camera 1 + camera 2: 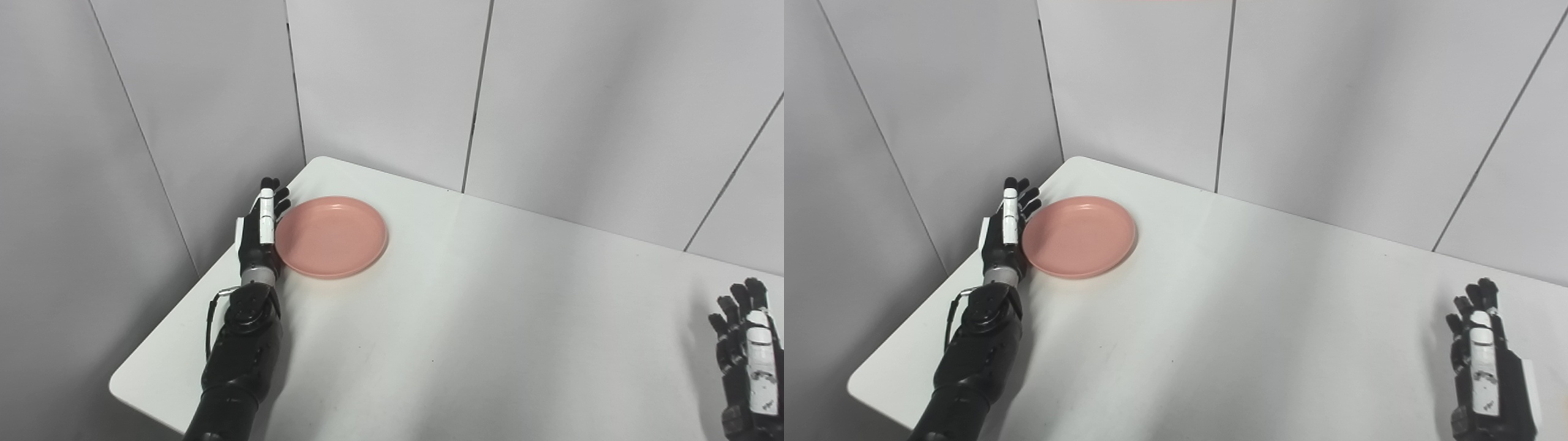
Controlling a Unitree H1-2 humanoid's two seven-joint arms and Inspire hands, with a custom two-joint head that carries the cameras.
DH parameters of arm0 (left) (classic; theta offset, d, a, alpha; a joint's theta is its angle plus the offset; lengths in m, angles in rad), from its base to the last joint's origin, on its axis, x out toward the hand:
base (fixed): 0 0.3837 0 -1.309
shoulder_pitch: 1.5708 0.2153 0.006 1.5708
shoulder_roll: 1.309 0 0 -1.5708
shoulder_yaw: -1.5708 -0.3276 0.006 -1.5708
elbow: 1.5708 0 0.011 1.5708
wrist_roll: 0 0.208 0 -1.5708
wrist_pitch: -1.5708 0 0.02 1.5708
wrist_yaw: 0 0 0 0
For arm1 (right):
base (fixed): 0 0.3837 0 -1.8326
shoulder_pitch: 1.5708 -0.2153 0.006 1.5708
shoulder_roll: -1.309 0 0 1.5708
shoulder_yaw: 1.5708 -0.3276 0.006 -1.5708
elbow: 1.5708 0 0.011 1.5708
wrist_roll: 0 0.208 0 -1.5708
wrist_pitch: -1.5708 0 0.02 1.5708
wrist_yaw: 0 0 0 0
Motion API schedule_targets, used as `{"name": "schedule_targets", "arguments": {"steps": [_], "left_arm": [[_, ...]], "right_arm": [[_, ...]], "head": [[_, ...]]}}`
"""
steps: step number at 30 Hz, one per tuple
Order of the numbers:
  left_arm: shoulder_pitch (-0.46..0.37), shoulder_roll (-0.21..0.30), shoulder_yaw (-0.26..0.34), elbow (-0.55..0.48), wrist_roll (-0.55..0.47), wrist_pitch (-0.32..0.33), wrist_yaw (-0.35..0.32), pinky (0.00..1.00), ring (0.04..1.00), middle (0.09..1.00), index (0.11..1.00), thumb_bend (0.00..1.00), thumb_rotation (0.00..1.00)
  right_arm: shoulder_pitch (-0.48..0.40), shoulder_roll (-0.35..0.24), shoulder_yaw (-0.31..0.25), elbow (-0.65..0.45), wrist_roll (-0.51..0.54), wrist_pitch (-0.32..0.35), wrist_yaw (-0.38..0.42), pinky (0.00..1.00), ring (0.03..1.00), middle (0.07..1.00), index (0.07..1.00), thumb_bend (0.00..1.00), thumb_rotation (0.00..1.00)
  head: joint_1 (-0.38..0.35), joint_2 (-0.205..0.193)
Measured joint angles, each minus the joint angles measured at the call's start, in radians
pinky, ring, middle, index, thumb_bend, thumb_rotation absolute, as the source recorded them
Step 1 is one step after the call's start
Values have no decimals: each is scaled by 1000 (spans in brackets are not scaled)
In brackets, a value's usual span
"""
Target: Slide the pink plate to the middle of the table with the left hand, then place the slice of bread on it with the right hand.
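Left hand point(260, 229) set edge-on against the left rim of the pink plate point(331, 236), fingers point(274, 196) straight and pointing away from the robot, palm turned toward the plate; the hand is released and grasps nothing, and its side appears to touch the rim. The black forearm point(242, 349) runs from the lower left of the view up to the wrist, lying over the near-left part of the table point(490, 343). The plate is round, shallow and bare, and sits flat near the table's far-left corner, close to the left edge and well to the left of the table's middle. Right hand point(1485, 367) at the lower right of the view, well apart from the plate, resting low over the table's right side with fingers extended and slightly spread, released and holding nothing. The table is white with a rounded far corner. Grey wall panels point(392, 86) with dark vertical seams stand behind and to the left of it. Only a sliver of the slice of bread appears, at the right edge of the right eye view
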Motion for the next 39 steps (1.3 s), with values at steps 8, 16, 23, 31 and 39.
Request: {"name": "schedule_targets", "arguments": {"steps": [8,16,23,31,39], "left_arm": [[-2,-4,1,0,-39,0,-13,666,866,867,841,787,998],[-23,-23,-3,-2,-124,21,-60,719,869,861,838,799,998],[-37,-26,-33,11,-109,31,-69,699,860,864,832,791,1000],[-47,-34,-82,24,-68,30,-89,670,883,891,847,786,1000],[-51,-54,-125,22,-46,31,-129,660,877,904,851,811,1000]], "right_arm": [[-1,0,-2,0,0,0,0,1000,1000,1000,1000,499,883],[-5,0,-6,0,0,0,-2,1000,1000,1000,1000,500,887],[-7,1,-9,0,0,0,-8,1000,1000,1000,1000,518,880],[-7,1,-9,0,0,0,-13,1000,1000,1000,1000,511,883],[-7,1,-10,-1,1,0,-14,1000,1000,1000,1000,515,869]], "head": [[-3,3],[-6,3],[-11,3],[-11,8],[-18,12]]}}
